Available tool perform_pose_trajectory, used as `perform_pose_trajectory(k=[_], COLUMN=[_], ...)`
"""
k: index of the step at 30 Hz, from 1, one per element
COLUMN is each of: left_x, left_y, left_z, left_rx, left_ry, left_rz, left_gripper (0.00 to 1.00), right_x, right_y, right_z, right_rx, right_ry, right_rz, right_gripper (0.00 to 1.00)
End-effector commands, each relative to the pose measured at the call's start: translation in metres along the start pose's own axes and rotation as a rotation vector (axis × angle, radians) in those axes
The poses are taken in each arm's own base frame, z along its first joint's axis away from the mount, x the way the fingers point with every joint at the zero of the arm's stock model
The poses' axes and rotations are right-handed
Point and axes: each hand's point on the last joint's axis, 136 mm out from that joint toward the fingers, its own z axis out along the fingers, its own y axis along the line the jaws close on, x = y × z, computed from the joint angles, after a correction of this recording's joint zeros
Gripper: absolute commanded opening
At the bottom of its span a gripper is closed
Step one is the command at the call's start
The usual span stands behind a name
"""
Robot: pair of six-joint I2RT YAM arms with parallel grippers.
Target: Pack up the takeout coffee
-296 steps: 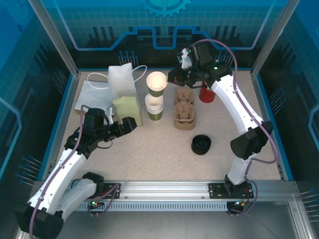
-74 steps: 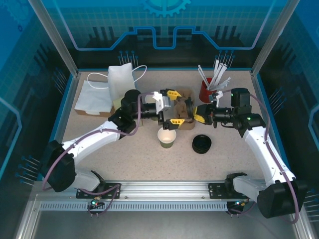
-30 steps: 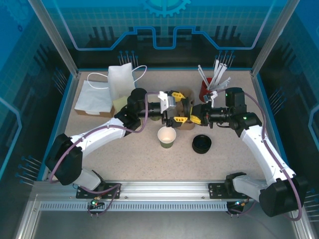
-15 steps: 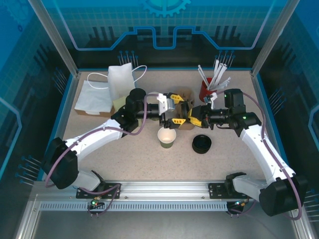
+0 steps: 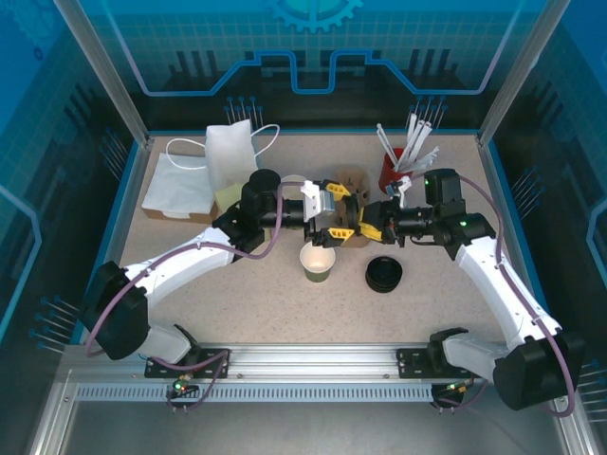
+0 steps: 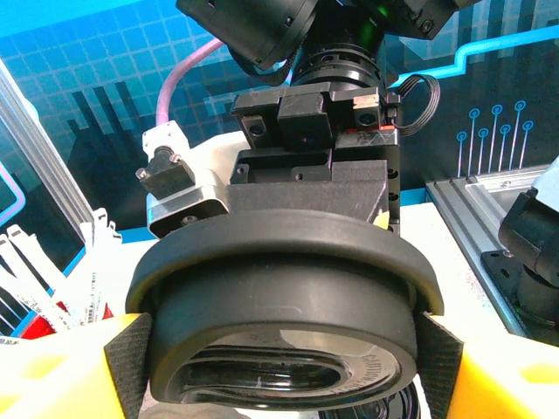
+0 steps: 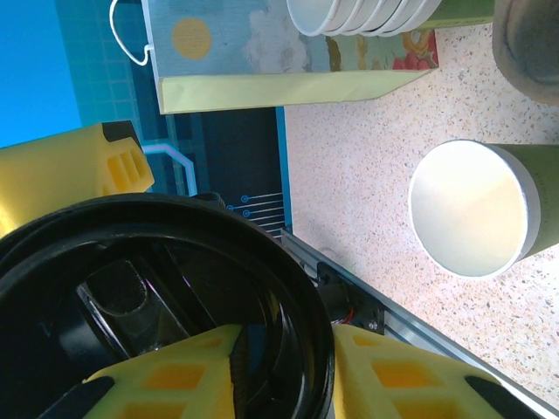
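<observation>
I look down on a speckled beige table [image 5: 285,313] boxed in by blue circuit-print walls [image 5: 190,47]. The cup [image 5: 318,261] stands upright and uncovered on it, dark green outside and white inside, just beside the two grippers. Between them the black lid [image 6: 279,323] is pinched at its rim by the right gripper [image 5: 372,224], and the left gripper [image 5: 332,216] presses its pads against the lid's sides.
</observation>
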Motion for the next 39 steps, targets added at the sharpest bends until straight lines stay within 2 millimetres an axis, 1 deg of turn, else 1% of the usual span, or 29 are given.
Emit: perform_pose_trajectory(k=[1, 8, 13, 26, 32, 36, 39], left_x=[-0.004, -0.001, 0.003, 0.010, 0.011, 0.010, 0.009], left_y=[-0.002, -0.002, -0.001, 0.000, -0.001, -0.001, 0.000], left_z=[0.005, 0.006, 0.007, 0.009, 0.009, 0.010, 0.009], left_rx=[0.019, 0.019, 0.015, 0.013, 0.021, 0.022, 0.019], left_ry=[0.004, 0.011, 0.021, 0.044, 0.048, 0.049, 0.049], left_rz=[0.021, 0.022, 0.018, 0.011, 0.009, 0.009, 0.012], left_gripper=[0.78, 0.76, 0.77, 0.80, 0.76, 0.71, 0.70], right_x=[0.006, 0.006, 0.006, 0.006, 0.005, 0.005, 0.006], right_y=[0.012, 0.017, 0.021, 0.021, 0.021, 0.019, 0.018], right_z=[0.003, 0.003, 0.002, 0.002, 0.002, 0.003, 0.003], right_rx=[-0.039, -0.054, -0.064, -0.061, -0.059, -0.055, -0.051], right_ry=[0.035, 0.039, 0.037, 0.036, 0.032, 0.037, 0.037], right_rz=[-0.027, -0.032, -0.036, -0.035, -0.034, -0.032, -0.030], right_gripper=[0.32, 0.32, 0.32, 0.31, 0.30, 0.31, 0.32])
